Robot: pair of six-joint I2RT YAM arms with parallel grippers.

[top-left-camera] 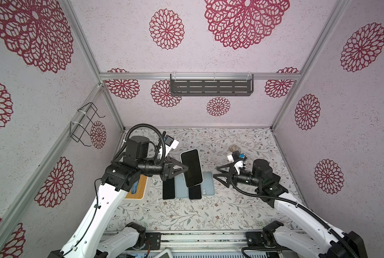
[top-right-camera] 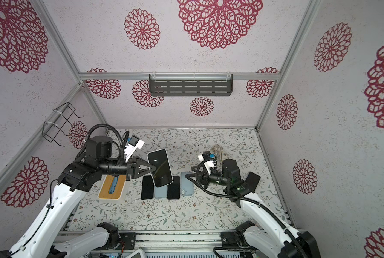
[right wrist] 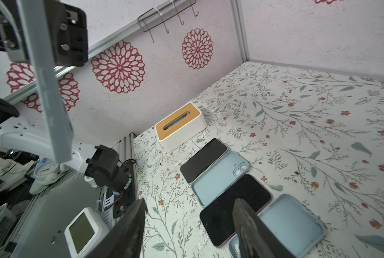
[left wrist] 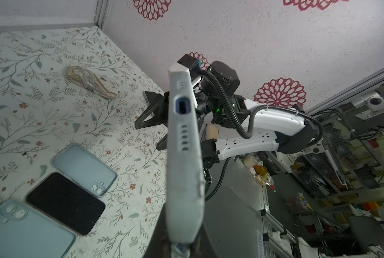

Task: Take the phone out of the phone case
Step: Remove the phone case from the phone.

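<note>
Overhead, the left arm [top-left-camera: 106,201] rises from the 7 o'clock corner of the worktop [top-left-camera: 208,214], bends at the elbow and carries its wrist level, pointing toward 3 o'clock. The left tool [top-left-camera: 183,169] is clenched on the 9 o'clock long edge of the phone [top-left-camera: 191,167]. The phone sits in its white phone case [left wrist: 184,156] and is held clear above the middle of the worktop. The right arm [top-left-camera: 293,205] enters from 5 o'clock with its wrist pointing toward 9 o'clock. The right tool [top-left-camera: 217,173] is released, jaws apart and empty, near the phone's 3 o'clock side but apart from it.

Orientation: the phone's dark screen faces up. Its long axis runs roughly from 12 to 6 o'clock, with the far end leaning slightly toward 11. In the left wrist view, a narrow edge of the phone case with a port opening and small holes faces the camera.

Count: one cased phone, held. On the worktop lies a row of four, read from 9 to 3 o'clock: a bare phone [top-left-camera: 168,188], an empty case [top-left-camera: 181,186], a second bare phone [top-left-camera: 195,193] and a second empty case [top-left-camera: 208,184]. Each has its long axis from 12 to 6 o'clock. In both top views the held phone hides part of this row. One wooden-lidded box [top-left-camera: 141,189] stands at the row's 9 o'clock end, partly under the left arm.
</note>
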